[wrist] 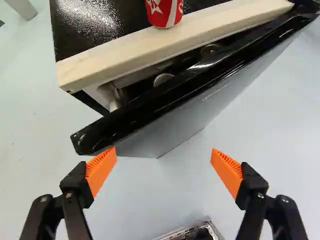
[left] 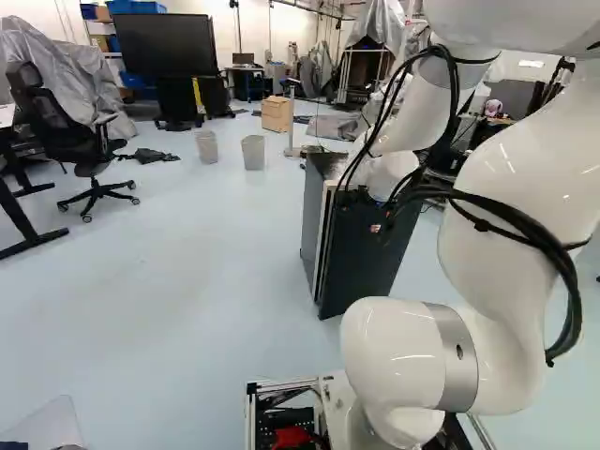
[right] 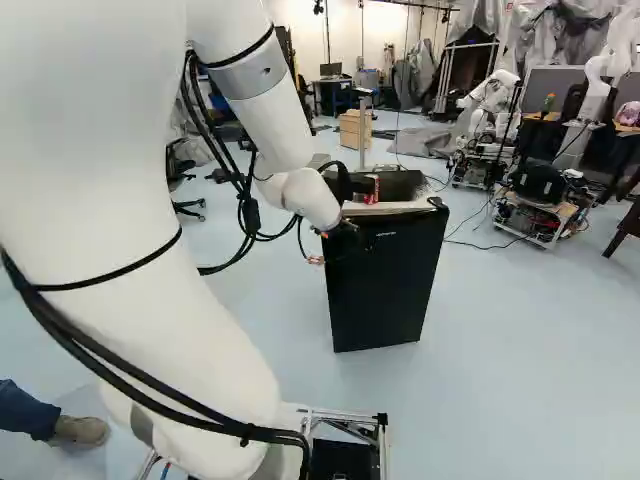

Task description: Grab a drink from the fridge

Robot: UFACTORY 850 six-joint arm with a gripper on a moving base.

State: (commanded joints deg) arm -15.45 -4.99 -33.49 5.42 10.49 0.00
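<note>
Lettering: present, no word or number given. Red can (wrist: pixel 167 14), standing on top of the fridge (right: pixel 385 290), ahead of the gripper (right: pixel 336 244), past the door's top edge: white star logo, with white curved strokes on the side, cut off by the edge of the wrist view. Fridge door front (right: pixel 375 265): one short line of small pale print, high up, just to the right of the gripper in the right base view. Too small there to make out; tagged as a label only, wording unclear.
</note>
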